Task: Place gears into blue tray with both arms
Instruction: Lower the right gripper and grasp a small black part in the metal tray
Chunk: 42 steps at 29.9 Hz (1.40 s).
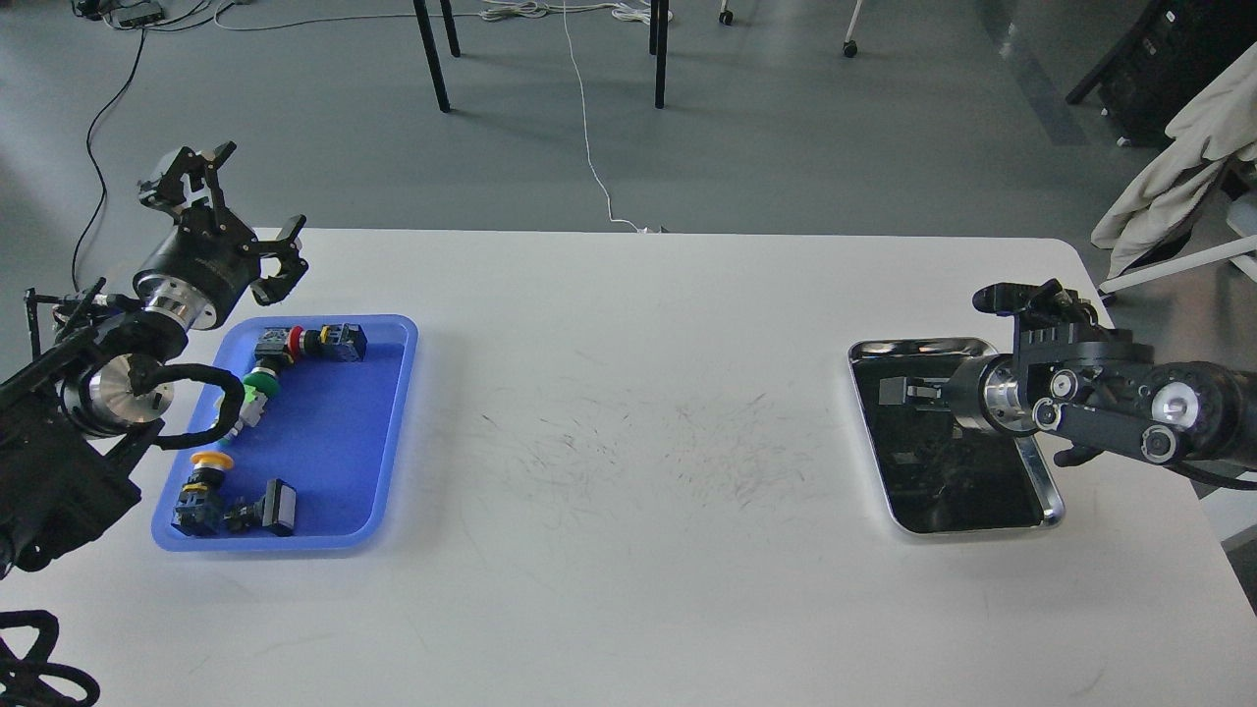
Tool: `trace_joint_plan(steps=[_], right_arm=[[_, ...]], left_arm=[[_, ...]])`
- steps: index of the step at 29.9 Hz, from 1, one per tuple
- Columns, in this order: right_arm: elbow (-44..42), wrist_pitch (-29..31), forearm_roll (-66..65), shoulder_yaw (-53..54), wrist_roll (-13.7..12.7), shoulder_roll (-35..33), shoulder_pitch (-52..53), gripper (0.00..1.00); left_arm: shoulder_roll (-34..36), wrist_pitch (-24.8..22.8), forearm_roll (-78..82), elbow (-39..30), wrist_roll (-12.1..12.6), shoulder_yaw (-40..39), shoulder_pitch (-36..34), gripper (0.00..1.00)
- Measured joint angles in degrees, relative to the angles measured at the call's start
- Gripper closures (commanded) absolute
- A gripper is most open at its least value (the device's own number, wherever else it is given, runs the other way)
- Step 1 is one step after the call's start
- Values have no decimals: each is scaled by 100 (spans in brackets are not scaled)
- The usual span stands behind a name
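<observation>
The blue tray (334, 442) lies at the table's left and holds several push-button switches (312, 341) with red, green and yellow caps. My left gripper (239, 211) hovers open and empty over the tray's far left corner. At the right, my right gripper (894, 391) reaches low over the shiny steel tray (923, 346), close to its dark bottom. It looks small and dark, so its fingers cannot be told apart. I cannot make out the gears against that dark reflective bottom.
The white table (628, 471) has dark scuff marks in its middle. A beige cloth (1178, 167) hangs off a chair past the far right corner. Table legs and cables stand on the floor behind.
</observation>
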Motion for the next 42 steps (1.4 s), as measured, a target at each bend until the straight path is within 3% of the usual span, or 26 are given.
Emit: trace_joint_plan(steps=[14, 24, 26, 36, 42], right_arm=[[-135, -3, -3, -15, 30, 152, -9, 35], [-136, 3, -1, -244, 152, 205, 16, 63], [-140, 7, -20, -257, 164, 206, 16, 73], [-144, 28, -72, -366, 172, 206, 35, 96], [-144, 28, -73, -376, 175, 205, 82, 98]], left_arm=[[0, 6, 66, 2, 0, -1, 10, 1], [0, 9, 67, 2, -8, -2, 10, 1], [0, 9, 67, 2, -9, -2, 10, 1], [0, 9, 67, 1, -9, -1, 11, 1], [0, 9, 67, 1, -9, 0, 13, 1]])
